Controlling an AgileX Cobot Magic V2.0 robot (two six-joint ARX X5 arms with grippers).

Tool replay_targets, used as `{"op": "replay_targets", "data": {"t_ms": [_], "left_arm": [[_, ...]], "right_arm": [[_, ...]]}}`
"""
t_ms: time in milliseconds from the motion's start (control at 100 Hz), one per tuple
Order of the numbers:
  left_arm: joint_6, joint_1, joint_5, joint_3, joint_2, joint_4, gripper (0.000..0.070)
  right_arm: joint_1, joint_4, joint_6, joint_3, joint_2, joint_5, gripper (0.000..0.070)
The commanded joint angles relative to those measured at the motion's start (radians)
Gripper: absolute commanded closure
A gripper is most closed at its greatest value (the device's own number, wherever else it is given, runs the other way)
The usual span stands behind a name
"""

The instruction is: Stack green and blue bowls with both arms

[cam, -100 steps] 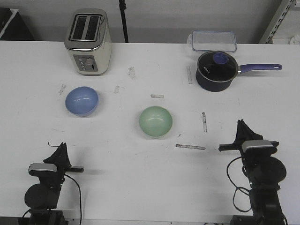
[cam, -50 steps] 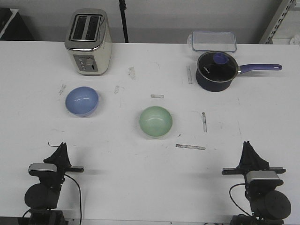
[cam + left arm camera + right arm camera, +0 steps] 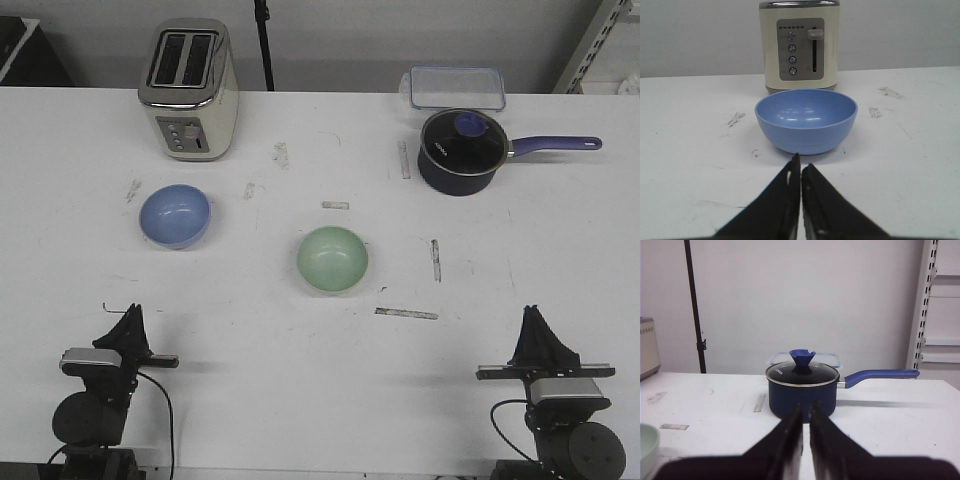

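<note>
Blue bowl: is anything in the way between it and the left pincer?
Nothing visible. Only bare table lies between the shut left pincer and the blue bowl; the toaster stands behind the bowl.

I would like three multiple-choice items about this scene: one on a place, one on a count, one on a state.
1. What stands directly behind the periwinkle blue round bowl in the left wrist view?
A. cream toaster
B. navy lidded pot
C. clear plastic box

2. How many small round bowls are on the white table?
A. one
B. two
C. three

3. What does the left gripper hold?
A. the blue bowl
B. the pale mint green bowl
C. nothing

Answers: 1 A, the toaster rises behind its rim. 2 B, one blue, one green. 3 C, its fingers meet before the bowl, empty.
</note>
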Motion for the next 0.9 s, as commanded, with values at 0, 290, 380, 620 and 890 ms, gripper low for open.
{"op": "replay_targets", "data": {"t_ms": [0, 290, 380, 620, 890], "left_arm": [[0.005, 0.001, 0.002, -0.023, -0.002, 0.016, 0.0697], [0.005, 0.001, 0.002, -0.023, -0.002, 0.016, 0.0697], [0.006, 0.001, 0.002, -0.023, -0.002, 0.017, 0.0697], [0.006, 0.001, -0.001, -0.023, -0.002, 0.022, 0.0697], [0.000, 0.001, -0.011, -0.023, -0.002, 0.090, 0.0698]], "right_arm": [[-0.002, 0.008, 0.017, 0.002, -0.005, 0.004, 0.0685], [-0.002, 0.009, 0.016, 0.002, -0.005, 0.003, 0.0685], [-0.002, 0.009, 0.016, 0.002, -0.005, 0.003, 0.0685], [-0.002, 0.009, 0.016, 0.002, -0.005, 0.004, 0.0685], [-0.002, 0.009, 0.016, 0.002, -0.005, 0.003, 0.0685]]}}
